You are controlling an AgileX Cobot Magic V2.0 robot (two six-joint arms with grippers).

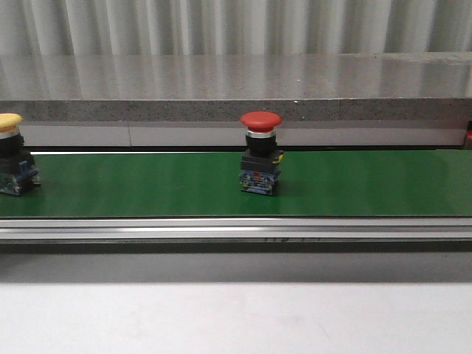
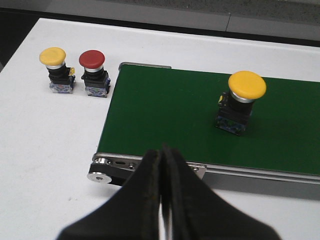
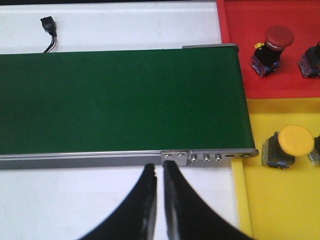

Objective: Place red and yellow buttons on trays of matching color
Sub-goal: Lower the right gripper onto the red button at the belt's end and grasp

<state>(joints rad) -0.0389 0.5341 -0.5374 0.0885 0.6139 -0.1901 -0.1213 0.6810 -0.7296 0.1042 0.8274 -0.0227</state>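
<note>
A red button (image 1: 260, 158) stands upright mid-way along the green belt (image 1: 147, 184). A yellow button (image 1: 11, 155) stands at the belt's left end and also shows in the left wrist view (image 2: 240, 102). Off that end, a yellow button (image 2: 56, 70) and a red button (image 2: 93, 72) stand on the white table. My left gripper (image 2: 162, 150) is shut and empty, hovering before the belt's near rail. At the belt's other end lie the red tray (image 3: 235, 60) with a red button (image 3: 272, 47) and the yellow tray (image 3: 280, 210) with a yellow button (image 3: 287, 146). My right gripper (image 3: 159, 167) is shut to a thin slit, holding nothing.
The belt's metal rail (image 1: 236, 227) runs along its near side, with a roller end (image 2: 100, 175) at the left. A grey ledge (image 1: 236, 110) rises behind the belt. A small black cable plug (image 3: 48, 25) lies on the table beyond it. Another dark button (image 3: 311, 60) is cut off at the red tray's edge.
</note>
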